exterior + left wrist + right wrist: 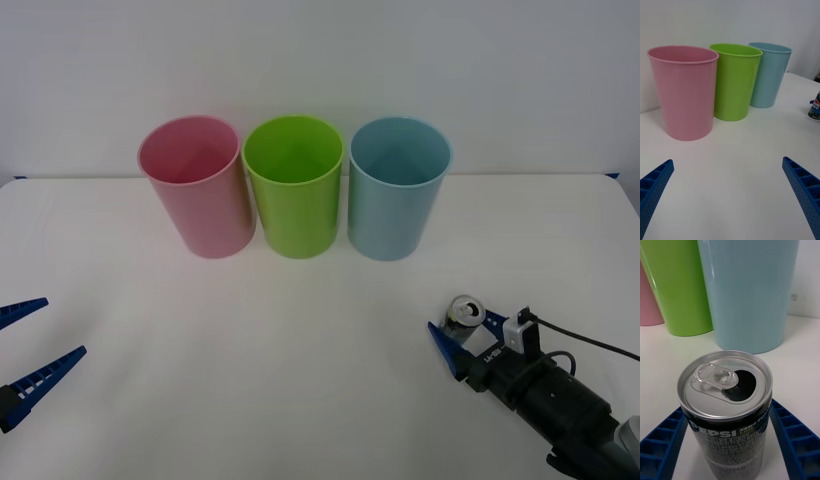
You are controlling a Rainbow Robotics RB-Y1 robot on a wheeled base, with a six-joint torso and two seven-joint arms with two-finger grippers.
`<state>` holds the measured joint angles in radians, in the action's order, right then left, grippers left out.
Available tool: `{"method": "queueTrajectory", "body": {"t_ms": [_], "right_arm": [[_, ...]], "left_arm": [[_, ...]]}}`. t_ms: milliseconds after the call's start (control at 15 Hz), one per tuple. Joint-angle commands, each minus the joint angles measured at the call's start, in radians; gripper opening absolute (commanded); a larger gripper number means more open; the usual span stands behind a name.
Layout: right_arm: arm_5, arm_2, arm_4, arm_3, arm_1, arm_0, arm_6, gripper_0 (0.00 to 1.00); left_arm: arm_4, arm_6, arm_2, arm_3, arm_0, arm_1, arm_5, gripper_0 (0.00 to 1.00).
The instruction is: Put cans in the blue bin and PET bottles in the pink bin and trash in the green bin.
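Straddling the can with the right gripper, near the right front part of the table. Fingers spread apart on both sides of the dark body, close to it but not visibly pressing; not possible to tell for sure if touching. Can standing upright, long axis vertical, silver top with pull-tab opening facing up. Not yet lifted, judging from its low place on the table in the front view.

Looking outward from this hand: the blue bin standing straight ahead of the can, toward the far edge, some way off. This being the relation which matters for the next move, probably closing, lifting above the rim, and carrying forward. Right arm clearly the nearer one.

Standing beside the blue bin, the green bin in the middle, then the pink bin at the left, all three in one row, nearly touching.

Waiting at the left front edge, the left gripper, fingers wide apart, holding nothing.
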<state>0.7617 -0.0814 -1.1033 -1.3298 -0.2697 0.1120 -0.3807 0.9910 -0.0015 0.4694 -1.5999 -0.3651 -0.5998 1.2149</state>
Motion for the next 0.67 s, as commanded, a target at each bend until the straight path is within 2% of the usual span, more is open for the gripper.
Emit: {"method": "queueTrajectory", "body": {"t_ms": [67,667], "right_arm": [[0.008,0.0,0.005,0.0,0.001,-0.003,-0.018,0.0],[0.013,0.002,0.013,0.0,0.001,-0.002,-0.052,0.0]], "left_arm": [[0.0,0.0,0.0,0.0,0.0,0.0,0.0,1.0],[0.0,0.0,0.0,0.0,0.0,0.0,0.0,1.0]]}}
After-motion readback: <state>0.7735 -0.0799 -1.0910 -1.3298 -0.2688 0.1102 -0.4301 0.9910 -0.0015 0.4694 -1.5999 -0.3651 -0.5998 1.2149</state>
